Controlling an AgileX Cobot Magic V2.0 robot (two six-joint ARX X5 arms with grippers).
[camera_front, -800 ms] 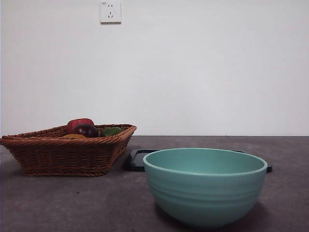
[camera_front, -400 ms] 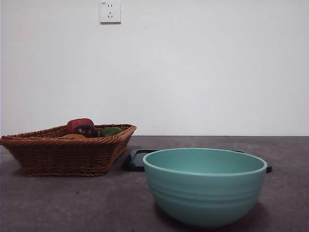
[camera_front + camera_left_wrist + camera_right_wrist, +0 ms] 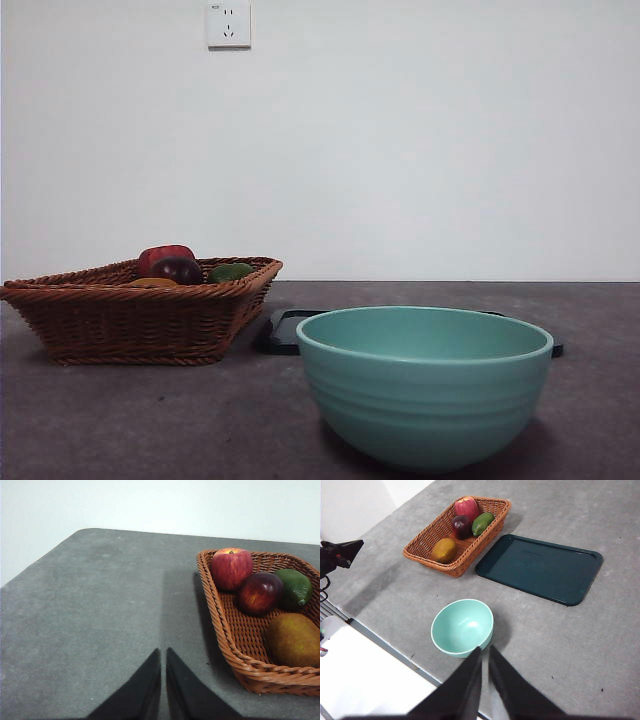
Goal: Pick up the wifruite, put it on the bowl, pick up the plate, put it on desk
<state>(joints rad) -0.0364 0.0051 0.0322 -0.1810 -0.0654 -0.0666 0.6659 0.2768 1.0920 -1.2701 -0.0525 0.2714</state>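
So, nothing grasped yet, both arms waiting.

1. Worktop (image 3: 600, 645): dark grey, carries everything. Task calls it the desk; it looks like the drop zone for the plate.
2. Plate (image 3: 540, 567): flat dark teal rectangular tray, lying bare just beside the basket, on the side away from the left gripper. In the front view only its edge shows, behind the bowl. Nothing on it, so it should lift clean.
3. Basket (image 3: 427, 555): brown wicker, holds four fruits, so the sloped walls stop them rolling.
4. Bowl (image 3: 424, 385): teal, upright, empty, apart from the basket on its camera side in the front view. Open mouth up, ready to receive.
5. Wifruite (image 3: 293, 640): orange-brown, lying in the basket at the end nearest the bowl, clear of the dark red-purple fruit (image 3: 259, 593), green fruit (image 3: 295, 587) and red apple (image 3: 231, 568). Top looks free, so I judge a straight-down grab workable.
6. Left gripper (image 3: 163, 652): jaws clenched together, holding nothing, over bare worktop beside the basket. Closest arm to the wifruite, probably the picker.
7. Right gripper (image 3: 484, 651): jaws clenched, empty, high above the bowl.
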